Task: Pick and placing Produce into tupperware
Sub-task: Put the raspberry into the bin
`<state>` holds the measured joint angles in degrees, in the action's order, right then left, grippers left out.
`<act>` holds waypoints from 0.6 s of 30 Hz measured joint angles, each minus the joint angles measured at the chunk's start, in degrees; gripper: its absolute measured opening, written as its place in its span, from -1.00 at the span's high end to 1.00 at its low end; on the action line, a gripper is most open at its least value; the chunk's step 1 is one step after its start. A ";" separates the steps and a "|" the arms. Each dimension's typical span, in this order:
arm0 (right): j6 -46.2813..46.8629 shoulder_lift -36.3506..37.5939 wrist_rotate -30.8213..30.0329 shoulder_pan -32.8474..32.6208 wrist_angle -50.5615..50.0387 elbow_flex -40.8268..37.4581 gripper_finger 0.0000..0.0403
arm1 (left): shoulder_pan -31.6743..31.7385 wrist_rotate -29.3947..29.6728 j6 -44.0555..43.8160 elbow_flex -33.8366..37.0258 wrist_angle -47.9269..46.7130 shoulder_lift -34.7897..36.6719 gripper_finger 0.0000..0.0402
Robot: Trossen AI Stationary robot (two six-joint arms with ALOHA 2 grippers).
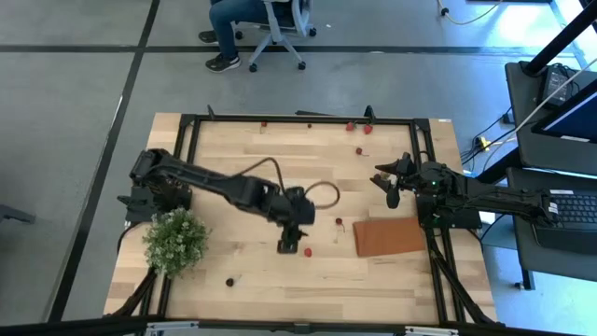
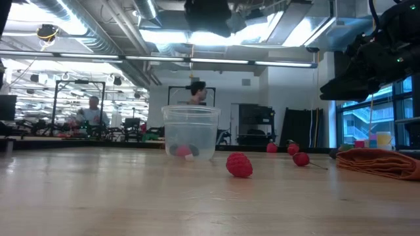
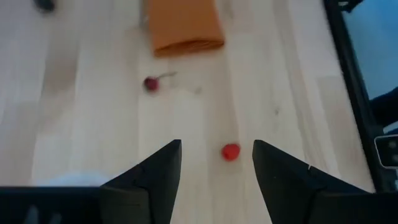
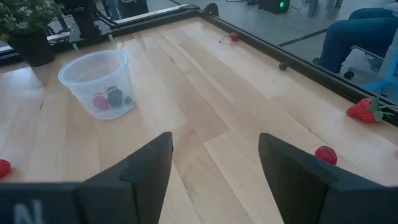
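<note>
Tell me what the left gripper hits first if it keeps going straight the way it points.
Probably the red berry lying on the table, centred just ahead of the open left gripper; the depth is unclear.

cup (image 4: 98,82) holds berries (image 4: 112,99) | mat (image 1: 390,236) right | bush (image 1: 175,239) left

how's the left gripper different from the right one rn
The left gripper reaches to mid-table with a red berry lined up between its fingers; the right gripper waits near the table's right side with bare wood between its fingers. The orange cloth lies between them. Both are open and empty.
</note>
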<state>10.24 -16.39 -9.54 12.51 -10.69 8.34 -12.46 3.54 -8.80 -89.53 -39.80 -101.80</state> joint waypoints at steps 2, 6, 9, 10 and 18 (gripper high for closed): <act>0.01 0.01 0.00 0.00 0.05 0.00 -0.19 | -1.48 2.25 -0.21 1.16 0.18 -0.64 0.05; 0.13 -0.01 -0.47 0.02 -0.05 0.00 -0.19 | -2.35 3.20 -4.91 3.02 6.70 -2.88 0.05; 1.05 -0.12 -1.40 0.07 -0.33 -0.02 -0.19 | -2.39 3.10 -6.03 3.49 9.87 -5.38 0.05; 1.60 -0.12 -1.66 0.07 -0.34 -0.02 -0.19 | -2.61 2.99 -6.04 3.58 9.71 -6.00 0.05; 1.68 -0.12 -2.04 0.11 -1.14 -0.02 -0.19 | -3.19 2.35 -5.61 3.51 10.87 -10.27 0.05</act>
<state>11.92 -16.51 -11.58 12.62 -11.83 8.32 -15.65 5.89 -14.40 -86.02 -28.93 -112.07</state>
